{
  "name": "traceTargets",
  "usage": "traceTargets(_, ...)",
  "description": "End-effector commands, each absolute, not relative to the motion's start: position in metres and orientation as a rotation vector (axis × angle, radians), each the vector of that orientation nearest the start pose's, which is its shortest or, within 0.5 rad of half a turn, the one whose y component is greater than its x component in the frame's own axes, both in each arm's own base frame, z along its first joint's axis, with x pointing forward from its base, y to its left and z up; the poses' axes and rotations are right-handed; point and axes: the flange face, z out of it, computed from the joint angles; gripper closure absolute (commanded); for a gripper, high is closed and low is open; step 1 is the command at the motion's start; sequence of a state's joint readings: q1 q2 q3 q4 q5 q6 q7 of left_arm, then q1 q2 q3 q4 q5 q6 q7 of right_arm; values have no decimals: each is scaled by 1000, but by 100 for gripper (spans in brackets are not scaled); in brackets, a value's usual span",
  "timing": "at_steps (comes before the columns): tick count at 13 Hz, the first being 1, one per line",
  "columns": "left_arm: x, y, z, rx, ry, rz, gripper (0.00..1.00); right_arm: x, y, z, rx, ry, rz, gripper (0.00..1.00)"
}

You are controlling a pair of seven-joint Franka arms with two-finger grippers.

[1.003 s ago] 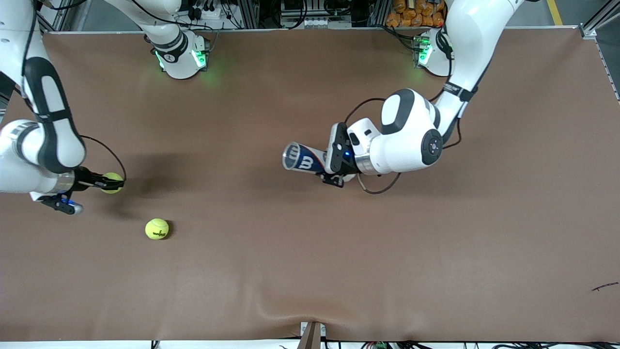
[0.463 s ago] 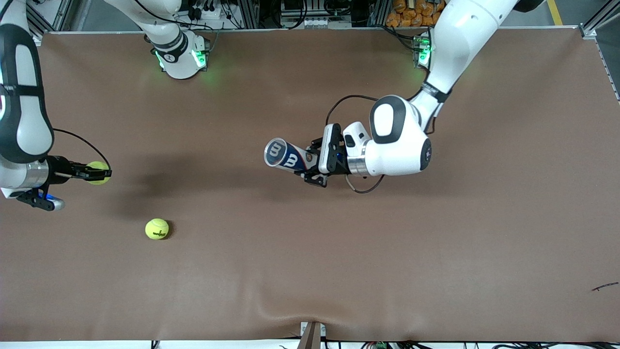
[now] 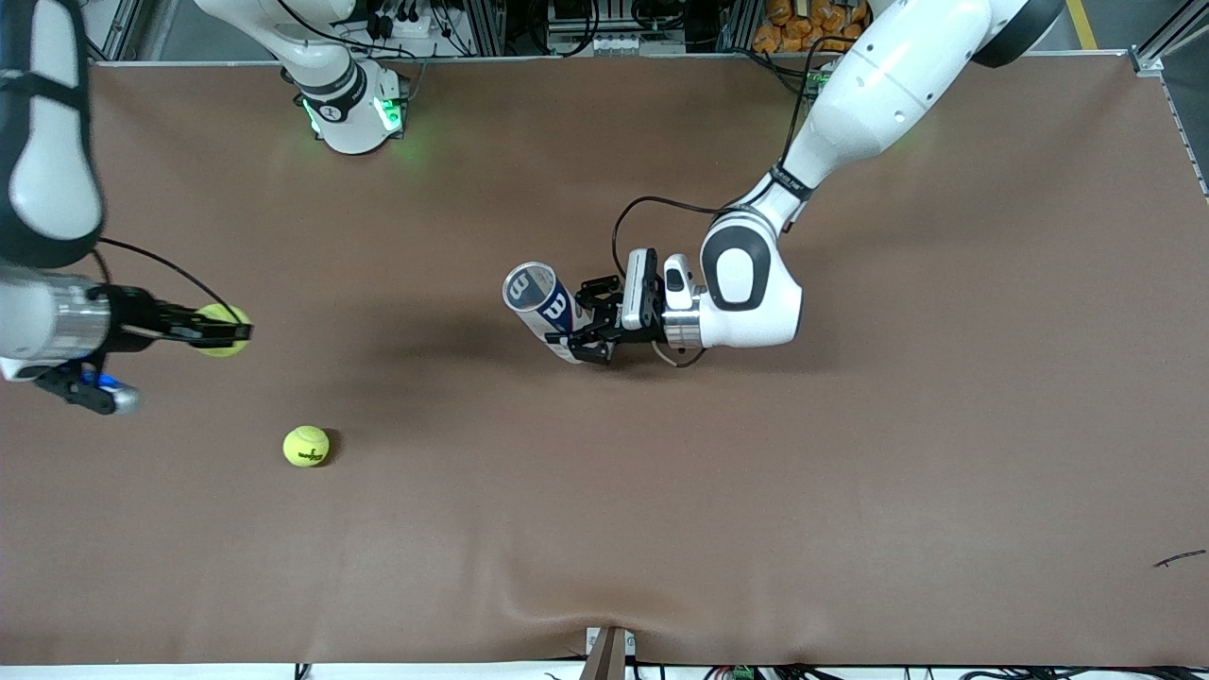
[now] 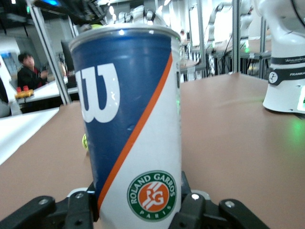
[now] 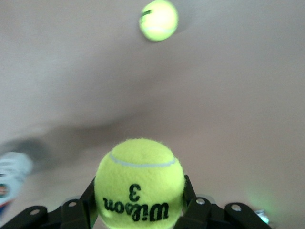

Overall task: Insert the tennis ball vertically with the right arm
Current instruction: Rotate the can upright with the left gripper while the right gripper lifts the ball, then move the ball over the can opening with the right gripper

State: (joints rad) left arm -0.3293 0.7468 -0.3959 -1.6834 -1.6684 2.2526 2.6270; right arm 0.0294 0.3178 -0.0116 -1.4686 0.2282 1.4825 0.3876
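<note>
At the left edge of the frame, we see the right gripper (image 3: 227, 331) with its jaws pinching a tennis ball (image 3: 221, 330) above the brown worktop (image 3: 850, 472). Near the centre, the left gripper (image 3: 576, 332) has its jaws clamped on the tilted ball can (image 3: 538, 302), open mouth up. A second ball (image 3: 306, 446) lies on the worktop at lower left.

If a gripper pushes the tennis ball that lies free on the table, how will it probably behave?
The loose tennis ball is round and rests on a flat brown table with nothing beside it, so it would probably roll away at a light push. Its fuzzy felt likely gives fingers good friction. It is probably light: the right gripper holds a like ball by two fingertips alone.
</note>
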Motion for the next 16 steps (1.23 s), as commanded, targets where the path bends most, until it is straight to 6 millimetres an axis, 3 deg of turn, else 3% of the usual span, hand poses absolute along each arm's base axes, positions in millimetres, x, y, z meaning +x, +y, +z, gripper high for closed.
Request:
traceTargets(1,513,-453,175,1037,-1483,1239,39,604,111,507,-2908,618,508,32)
traceTargets(3,505,-448,136,1032,-1474,1260,39,592,161,509,-2936,556,505,32)
traceTargets(4,501,-451,127,1008,-1432,1276,39,587,185,508,-2947,551,502,32)
traceTargets(9,492,-454,110,1019,-1402,1277,39,559,286,489,-2955,716,444,30)
traceTargets(11,487,-454,89,1029,-1391,1264,39,544,322,480,-2960,783,452,30)
traceTargets(16,491,-457,87,1014,-1399,1324,38,516,400,441,-2975,839,429,31)
